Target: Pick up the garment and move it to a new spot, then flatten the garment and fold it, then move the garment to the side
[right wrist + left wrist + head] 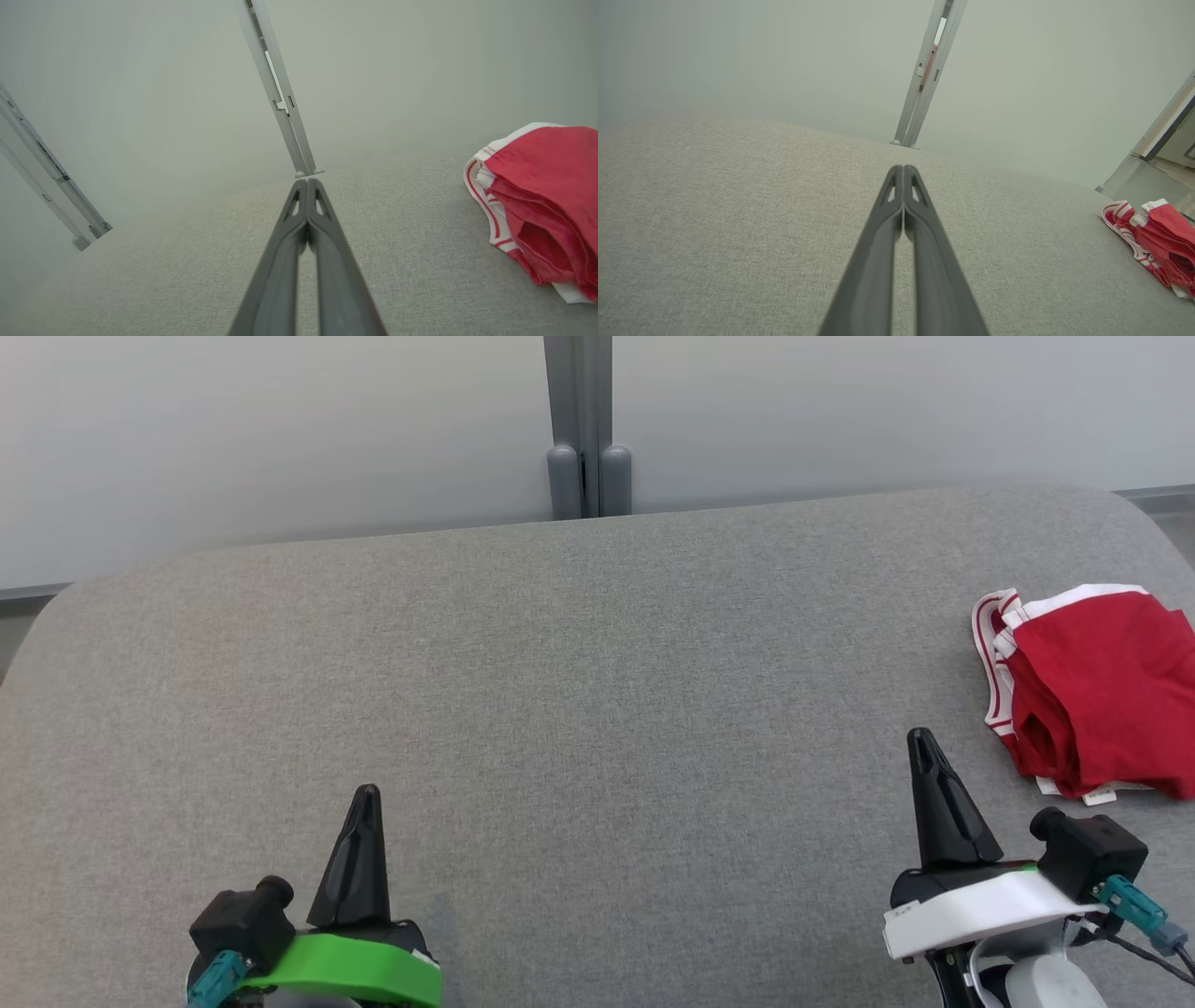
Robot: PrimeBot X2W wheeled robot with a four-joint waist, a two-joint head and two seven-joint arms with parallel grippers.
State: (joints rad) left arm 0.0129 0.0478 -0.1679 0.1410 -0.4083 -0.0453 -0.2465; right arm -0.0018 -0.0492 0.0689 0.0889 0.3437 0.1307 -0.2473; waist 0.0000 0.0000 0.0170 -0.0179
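Head view: my left gripper (365, 800) sits at the lower left of the frame. Its 2 dark fingers point up the frame with a slight lean to the right, and a green collar (359, 966) wraps its base. My right gripper (921, 744) sits at the lower right above a white collar (980, 907), its fingers leaning a little toward the upper left. Both arms are low over the grey surface (597, 691), which spreads across most of the frame.

Both pairs of fingers are pressed together at the tips and hold nothing. In the left wrist view my left gripper (903, 171) rises from the bottom centre, its 2 fingers meeting at the tip with only a thin slit lower down. The right wrist view shows the same of my right gripper (307, 184).

The garment (1097, 695) is red with white trim. It lies folded in a loose bundle on the surface at the right edge of the head view, where the frame cuts it off. It is up and to the right of my right gripper, near it but not touching. It is well apart from my left gripper.

A grey post (579, 439) stands at the top centre against a pale wall (280, 439), behind the surface's far edge.
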